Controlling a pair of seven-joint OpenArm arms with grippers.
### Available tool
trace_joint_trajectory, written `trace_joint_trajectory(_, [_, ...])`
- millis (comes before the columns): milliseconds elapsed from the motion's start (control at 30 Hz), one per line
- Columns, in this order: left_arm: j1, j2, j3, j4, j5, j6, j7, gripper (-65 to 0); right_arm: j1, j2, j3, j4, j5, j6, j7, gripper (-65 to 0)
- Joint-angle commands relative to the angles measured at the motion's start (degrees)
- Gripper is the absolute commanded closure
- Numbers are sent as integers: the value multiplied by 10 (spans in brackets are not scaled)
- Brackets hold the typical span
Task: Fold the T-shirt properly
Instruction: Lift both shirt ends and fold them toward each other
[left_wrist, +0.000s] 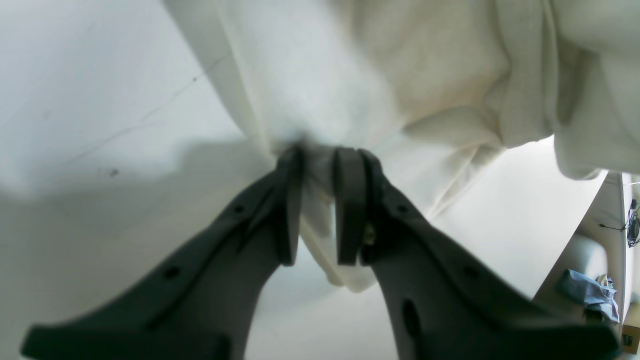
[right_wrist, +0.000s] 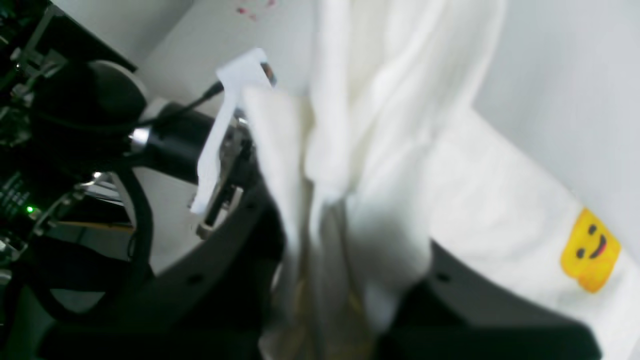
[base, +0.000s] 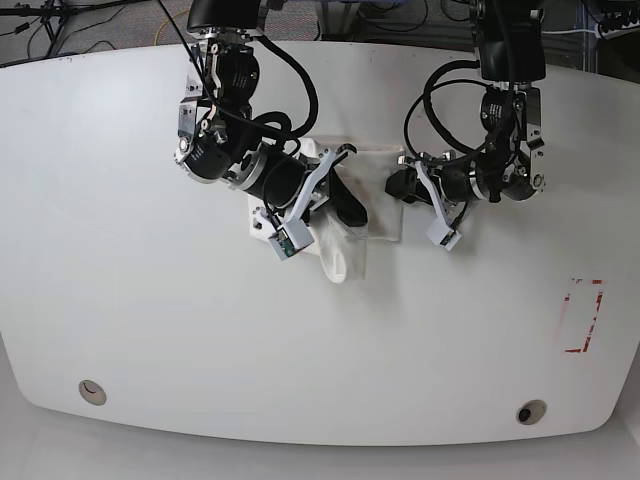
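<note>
The T-shirt (base: 343, 258) is a white bunch in the middle of the table, stretched between my two grippers with one fold drooping toward the front. In the left wrist view my left gripper (left_wrist: 322, 155) is shut on a pinch of its plain white cloth (left_wrist: 400, 75), lifted a little off the table. My right gripper (right_wrist: 350, 285) is shut on a thick gathered fold of the T-shirt (right_wrist: 380, 150), and a yellow smiling-face print (right_wrist: 590, 257) shows on the cloth to the right. In the base view the right gripper (base: 345, 205) and left gripper (base: 400, 187) are close together.
The white table (base: 150, 300) has a red-marked rectangle (base: 583, 315) at its right side and two round holes (base: 92, 391) (base: 531, 411) near the front edge. Cables run behind the arms. Beyond the table's edge, a blue cloth (left_wrist: 590, 295) lies on the floor.
</note>
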Motion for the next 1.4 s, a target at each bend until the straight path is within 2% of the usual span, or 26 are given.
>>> trace_joint_trajectory(0, [-5,-1,1,4,4,-3,6,-107,10,-4,-3,-5,15,2,17,-54])
trace_joint_trajectory(133, [-5,-1,1,5,4,-3,6,-108,17,-4,-2,-19,15,-7,17,-176])
trace_joint_trajectory(300, [-6,-1,1,5,4,-4,6,-108,17,-4,-2,-18,13,-37,17,-390])
trace_joint_trajectory(400, [-6,-1,1,5,4,-4,6,-110,18,-4,-3,-18,13,-51,17,-474])
trace_joint_trajectory(467, [-6,-1,1,5,4,-4,6,-110,25,-3,-3,-18,13,-58,17,-506])
trace_joint_trajectory(600, [-7,-1,0,5,3,-4,7,-121,35,-3,-3,-17,14,-62,17,-517])
trace_joint_trajectory(767, [-8,-1,-4,7,2,-4,7,-240,36,-3,-4,2,13,-58,17,-517])
trace_joint_trajectory(867, [-9,-1,-12,8,-12,-4,7,-296,34,10,-3,20,12,-57,17,-517])
trace_joint_trajectory(1067, [-14,-8,-27,8,-65,-4,6,-324,32,39,-3,30,14,-57,17,-517])
trace_joint_trajectory(1367, [-37,-45,-28,14,-150,-2,6,-329,29,68,-1,29,14,-56,17,-517])
